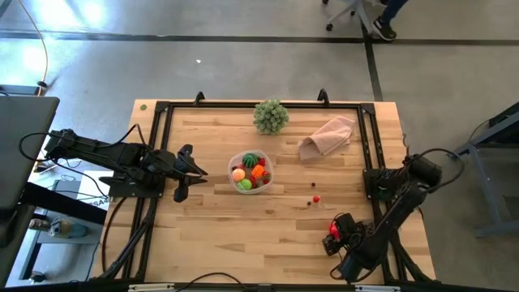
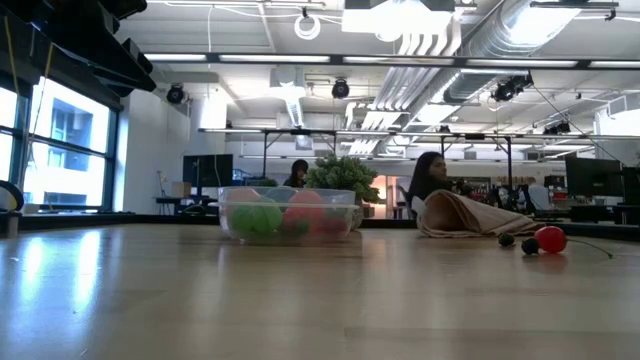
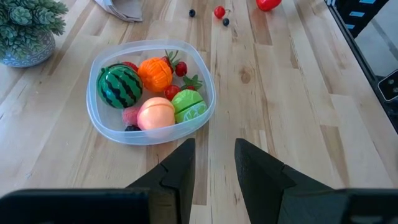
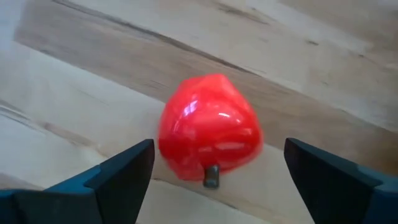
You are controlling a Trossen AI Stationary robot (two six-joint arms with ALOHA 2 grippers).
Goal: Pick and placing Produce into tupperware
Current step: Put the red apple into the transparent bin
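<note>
Right tool point(image 4: 214, 168) is hanging wide open over a red piece point(image 4: 209, 129) on the worktop point(image 1: 243, 227). Most produce is sitting in the tupperware point(image 3: 99, 121) (berries point(image 1: 315, 198) lying outside too). Left tool point(image 3: 214, 165), narrow and empty, is waiting nearby.

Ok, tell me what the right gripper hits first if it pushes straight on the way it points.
The glossy red toy fruit, lying on the wooden table between the right gripper's open fingers; how near is hard to judge.
</note>
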